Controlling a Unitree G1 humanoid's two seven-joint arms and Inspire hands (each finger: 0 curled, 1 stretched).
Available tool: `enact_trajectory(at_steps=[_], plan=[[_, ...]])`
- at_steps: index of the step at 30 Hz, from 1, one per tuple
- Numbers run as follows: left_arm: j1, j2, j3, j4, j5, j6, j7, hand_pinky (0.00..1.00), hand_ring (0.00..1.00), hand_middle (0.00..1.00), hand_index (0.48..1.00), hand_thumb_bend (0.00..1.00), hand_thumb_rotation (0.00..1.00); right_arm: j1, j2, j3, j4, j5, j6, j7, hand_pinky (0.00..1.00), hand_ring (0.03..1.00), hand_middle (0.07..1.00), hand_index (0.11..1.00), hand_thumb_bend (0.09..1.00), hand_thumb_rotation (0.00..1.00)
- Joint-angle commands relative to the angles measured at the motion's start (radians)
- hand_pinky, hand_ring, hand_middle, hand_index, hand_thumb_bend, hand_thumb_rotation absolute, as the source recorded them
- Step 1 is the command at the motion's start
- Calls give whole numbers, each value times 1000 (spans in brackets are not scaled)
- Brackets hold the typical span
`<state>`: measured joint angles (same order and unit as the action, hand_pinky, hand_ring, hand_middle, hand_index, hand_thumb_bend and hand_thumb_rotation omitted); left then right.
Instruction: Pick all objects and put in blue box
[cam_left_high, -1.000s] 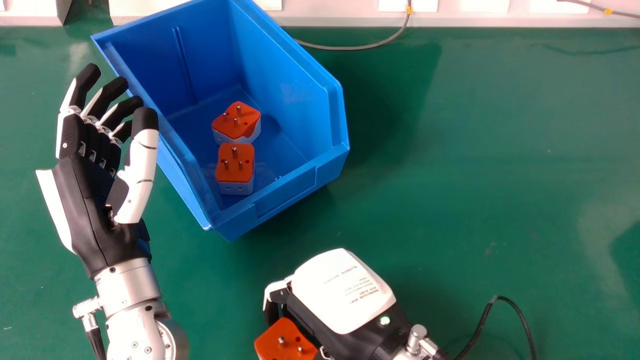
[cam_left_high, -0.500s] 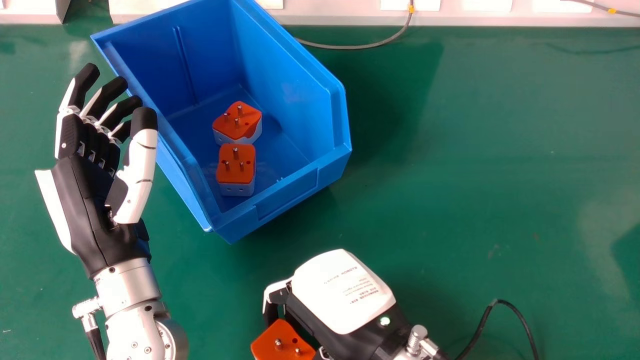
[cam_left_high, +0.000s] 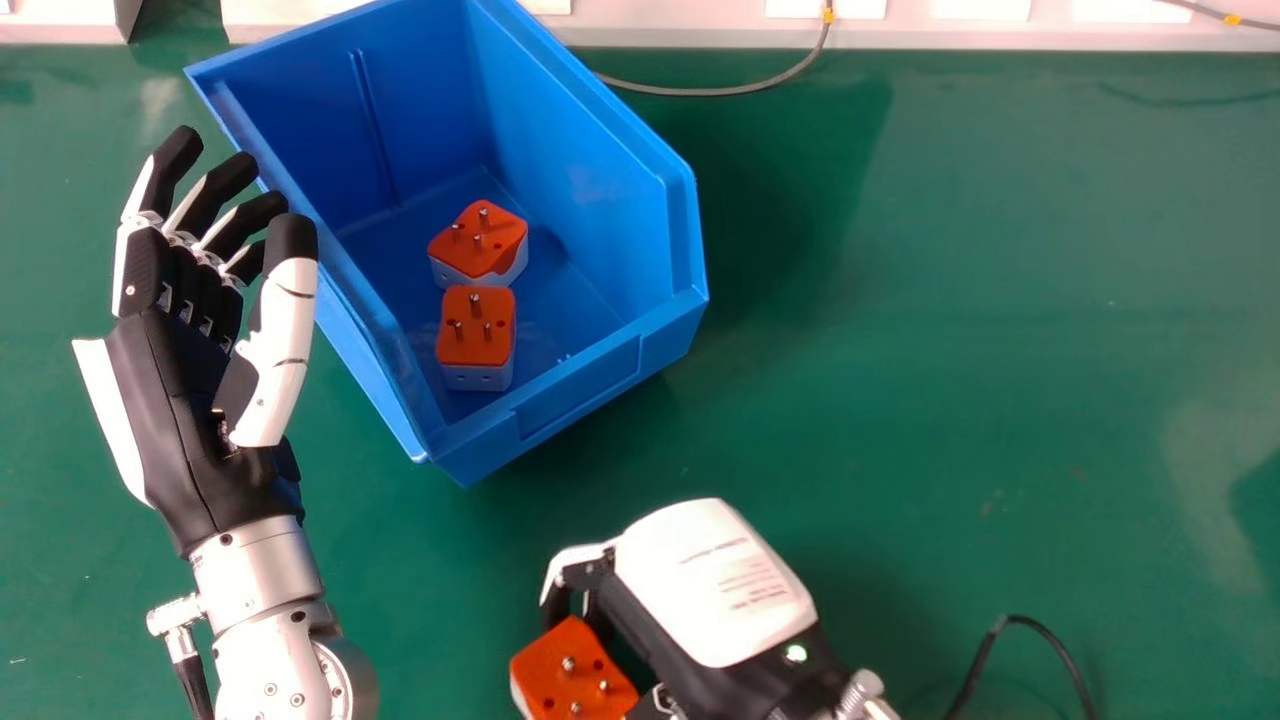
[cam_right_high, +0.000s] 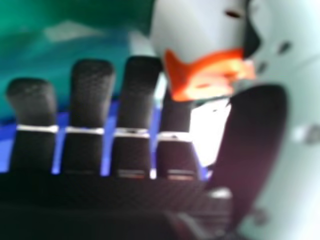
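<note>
"What does the head view show?"

"A blue bin (cam_left_high: 580, 388) stands on a green tabletop (cam_left_high: 920, 400), with one orange-topped plug adapter (cam_left_high: 480, 240) and a second plug adapter (cam_left_high: 476, 335) inside, pins up. The left hand (cam_left_high: 175, 400) is idle at the bin's left side, its fingers loosely spread and holding nothing."

"What has just changed?"

"The right hand (cam_left_high: 700, 590), near the bottom edge, has shifted a little to the view's right, and its orange-and-white plug adapter (cam_left_high: 573, 668) has moved slightly too. The two in the bin lie as they did. So the third looks picked up but not delivered; I judge it must next be lifted over the bin's near wall and let go."

"Where is it from that hand?"

"At the fingertip side, just beside the bent fingers, outside the bin and nearer the robot."

"And the right hand view?"

"The same adapter, close up, sits between the thumb (cam_right_high: 255, 135) and the nearest finger (cam_right_high: 175, 120). The hand appears to grip it there, away from the palm. A hold that near the tips could slip, I'd guess, if it knocked the rim."
</note>
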<state>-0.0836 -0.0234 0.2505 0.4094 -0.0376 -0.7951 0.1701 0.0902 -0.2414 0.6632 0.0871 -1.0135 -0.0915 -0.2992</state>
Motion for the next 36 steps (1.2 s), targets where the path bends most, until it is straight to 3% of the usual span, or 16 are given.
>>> enact_trajectory(at_steps=[1,3,5,8,19,27,33,36], plan=[[-8,2,-7,-18,14,-5,4,649,705,765,817,640,414,-33,-1,-41,-9,9,-12,-64,202,309,423,495,523,0],[-11,4,-8,-12,13,-13,2,649,705,765,817,640,414,-37,-12,-71,-23,28,-23,-80,202,309,423,495,523,0],[-12,4,-7,-10,17,-16,7,650,706,765,818,641,415,-38,-18,-107,-41,51,-35,-98,205,327,432,496,522,0],[-9,4,-10,-14,7,-11,0,649,705,766,817,637,414,-39,-25,-144,-55,78,-54,-116,236,348,445,506,518,0],[-13,6,-14,-13,2,-7,-3,652,705,767,819,639,413,7,-20,-257,-185,142,-67,-134,297,400,481,510,505,0],[-22,7,-15,-6,13,-6,7,651,703,765,815,643,416,-14,-10,-307,-270,149,-104,-150,312,415,490,509,500,0],[-24,6,-16,-9,9,-6,4,651,703,763,813,644,420,-83,10,-323,-314,119,-115,-147,314,426,503,498,498,0],[-25,4,-17,-16,18,-3,11,653,703,762,812,644,421,-127,15,-322,-324,111,-123,-136,312,428,506,491,498,0]])
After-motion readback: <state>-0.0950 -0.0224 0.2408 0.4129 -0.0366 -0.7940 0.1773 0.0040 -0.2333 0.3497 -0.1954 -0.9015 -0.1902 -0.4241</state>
